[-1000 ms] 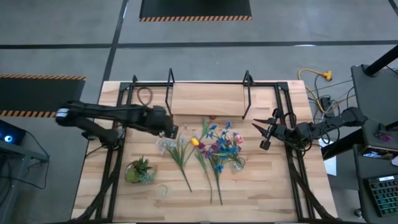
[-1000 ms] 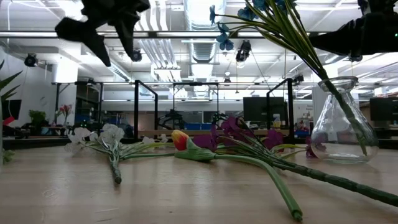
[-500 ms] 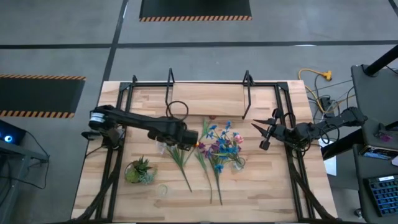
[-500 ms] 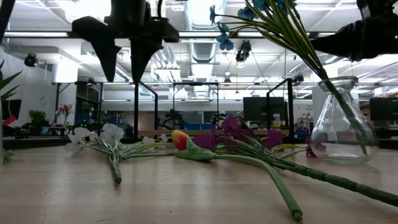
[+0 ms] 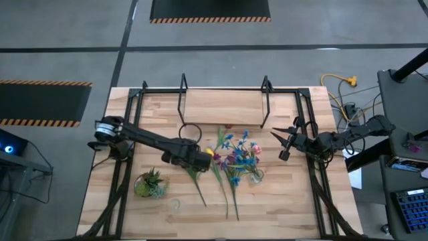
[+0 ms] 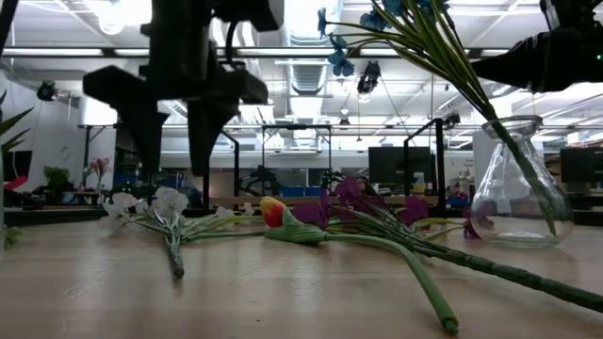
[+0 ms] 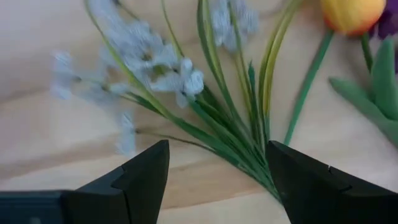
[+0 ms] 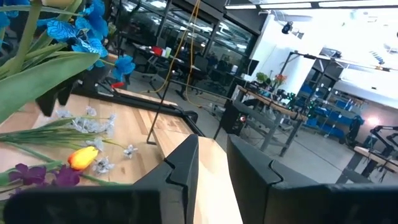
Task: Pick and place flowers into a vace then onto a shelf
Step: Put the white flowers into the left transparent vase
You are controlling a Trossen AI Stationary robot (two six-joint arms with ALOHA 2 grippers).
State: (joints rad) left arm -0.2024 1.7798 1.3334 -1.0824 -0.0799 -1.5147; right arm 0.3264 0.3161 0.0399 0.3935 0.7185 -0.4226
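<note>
My left gripper (image 5: 195, 161) (image 6: 174, 171) hangs open, fingers pointing down, just above the white flowers (image 6: 162, 202) that lie flat on the table. In the left wrist view its fingers (image 7: 144, 177) stand on either side of the bunch's green stems (image 7: 233, 140) without touching them. A yellow tulip (image 5: 210, 152) and purple flowers (image 5: 231, 161) lie to the right of the bunch. The clear vase (image 6: 521, 184) (image 5: 255, 176) stands upright with blue flowers (image 5: 231, 140) leaning out of it. The shelf (image 5: 224, 107) is at the table's far edge. My right gripper (image 5: 283, 144) (image 8: 211, 149) waits at the right, level, narrowly open, with nothing in it.
A squat green potted plant (image 5: 150, 184) stands near the front left. Black metal rails (image 5: 124, 167) run along the table's left and right sides. Bare wood lies in front of the flower stems.
My left gripper has come down and moved toward the table's right and near edges, from beside the shelf to a place right over the white flowers. It has stayed open. The flowers and the vase have not moved.
</note>
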